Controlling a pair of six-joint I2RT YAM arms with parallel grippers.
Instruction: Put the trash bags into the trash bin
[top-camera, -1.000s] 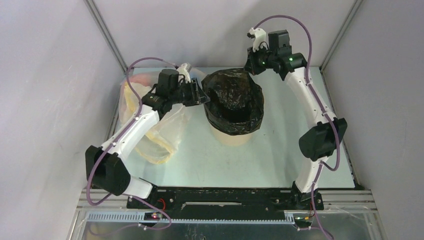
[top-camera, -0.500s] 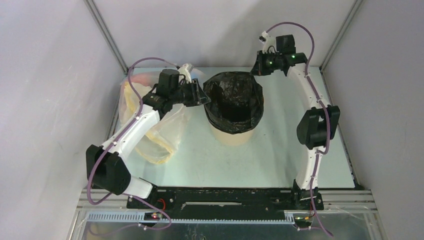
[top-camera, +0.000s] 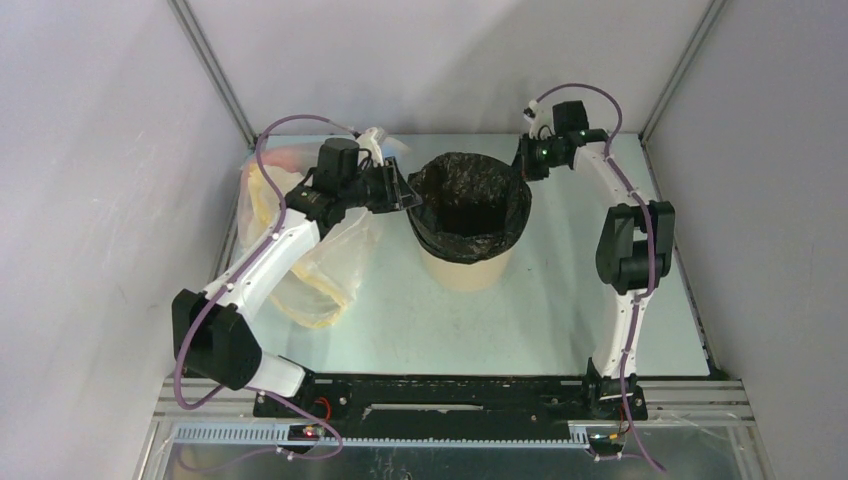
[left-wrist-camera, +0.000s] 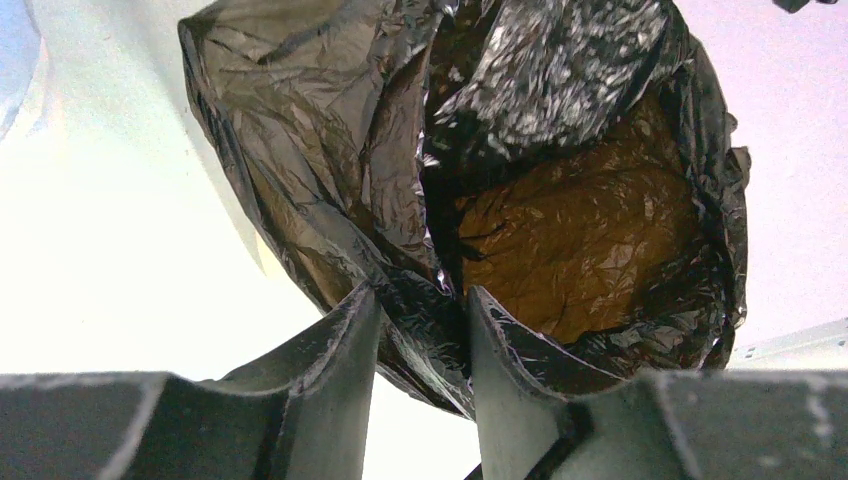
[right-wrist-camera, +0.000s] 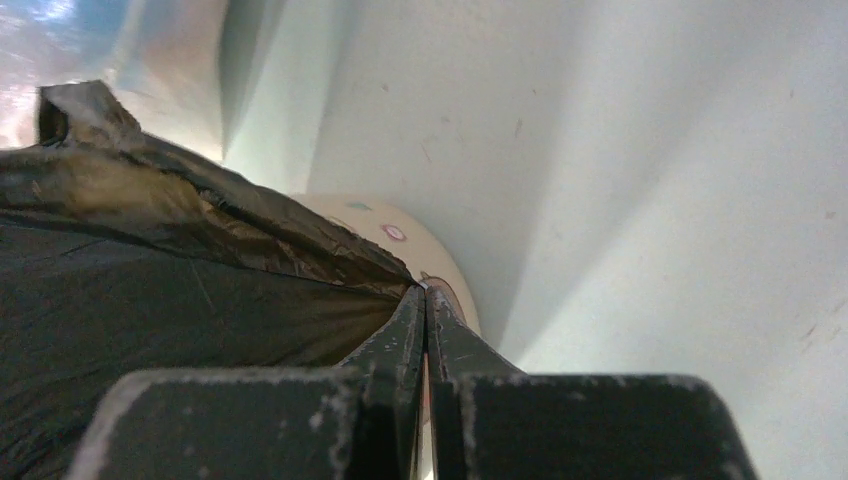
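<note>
Two arms bolted at the near edge of the table (top-camera: 560, 300), one on each side. One trash bin (top-camera: 470, 272), tan, upright mid-table, taken here as the reference. One translucent clear bag (top-camera: 310, 280) with yellow tint lies flat to the left of the bin, partly under the left arm and reaching from nearer than the bin to farther than it. One black trash bag (top-camera: 470, 205) sits in the bin, mouth open, its edge still held up at the left, with only the bin's lower wall showing below it. The left wrist view looks into the bag: crinkled glossy film, brownish where light comes through. Left gripper (top-camera: 410, 198) is at the bin's left rim, jaws part way apart and pinching a bunched fold of the bag edge; film fills the gap and touches both fingers (left-wrist-camera: 350, 340). Right gripper (top-camera: 522, 165) is at the bin's far-right rim, jaws pressed flat together on the bag's edge. In the right wrist view the film tents up to the tips, with the tan rim just behind them. Count: 2 arms, 1 bin, 1 black bag, 1 clear bag.
</note>
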